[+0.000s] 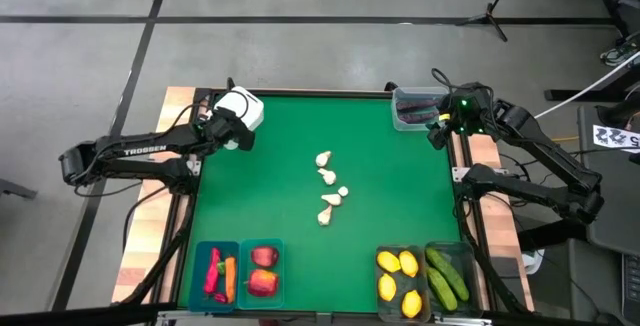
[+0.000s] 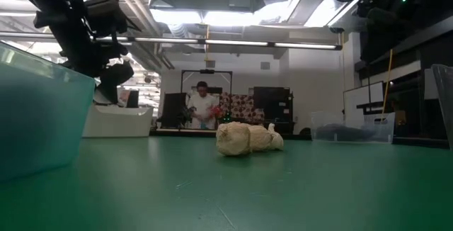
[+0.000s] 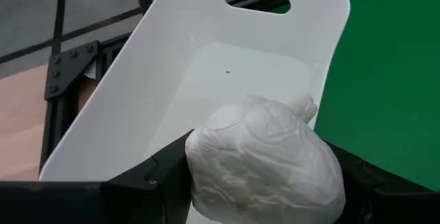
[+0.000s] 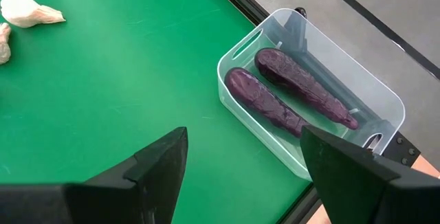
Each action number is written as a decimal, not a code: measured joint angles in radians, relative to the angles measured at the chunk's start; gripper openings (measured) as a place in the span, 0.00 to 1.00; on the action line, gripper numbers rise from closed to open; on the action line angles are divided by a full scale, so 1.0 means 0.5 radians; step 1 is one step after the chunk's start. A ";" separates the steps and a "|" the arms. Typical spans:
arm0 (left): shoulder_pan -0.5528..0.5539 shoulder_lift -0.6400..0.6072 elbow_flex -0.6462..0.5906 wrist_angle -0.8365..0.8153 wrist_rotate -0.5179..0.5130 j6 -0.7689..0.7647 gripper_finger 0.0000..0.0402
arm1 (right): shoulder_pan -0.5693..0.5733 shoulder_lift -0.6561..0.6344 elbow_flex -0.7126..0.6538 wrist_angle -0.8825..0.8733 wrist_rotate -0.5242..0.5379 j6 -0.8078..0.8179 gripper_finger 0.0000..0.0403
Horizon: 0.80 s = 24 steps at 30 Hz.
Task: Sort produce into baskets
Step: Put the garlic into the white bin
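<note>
My left gripper (image 3: 265,183) is shut on a white garlic bulb (image 3: 268,159) over the white box (image 3: 206,80) at the table's far left corner (image 1: 240,111). Several more garlic bulbs (image 1: 330,188) lie on the green mat in the middle of the table (image 2: 248,139). My right gripper (image 4: 244,169) hangs open and empty at the far right (image 1: 440,126), beside the clear tub (image 4: 385,110). Two dark purple eggplants (image 4: 265,102) lie side by side on the tub's floor. My left gripper pinches the garlic bulb by two opposite sides (image 3: 199,162) between its two fingers. The fingers slant down toward the white box. The bulb is lifted clear, over the box's inside.
Along the near edge stand two teal bins, one with peppers and a carrot (image 1: 218,274) and one with apples (image 1: 262,271). Near right, one dark-tinted bin holds lemons (image 1: 398,276) and another cucumbers (image 1: 447,278). Bare green mat lies between the bins and the loose garlic.
</note>
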 joint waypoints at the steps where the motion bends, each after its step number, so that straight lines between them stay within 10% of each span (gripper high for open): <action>1: 0.000 0.000 0.000 0.000 0.000 -0.015 0.56 | 0.001 -0.001 0.000 -0.001 0.000 0.000 0.70; 24: 0.000 0.000 0.000 -0.006 0.112 0.086 0.56 | 0.000 0.000 0.000 -0.001 0.000 0.000 0.70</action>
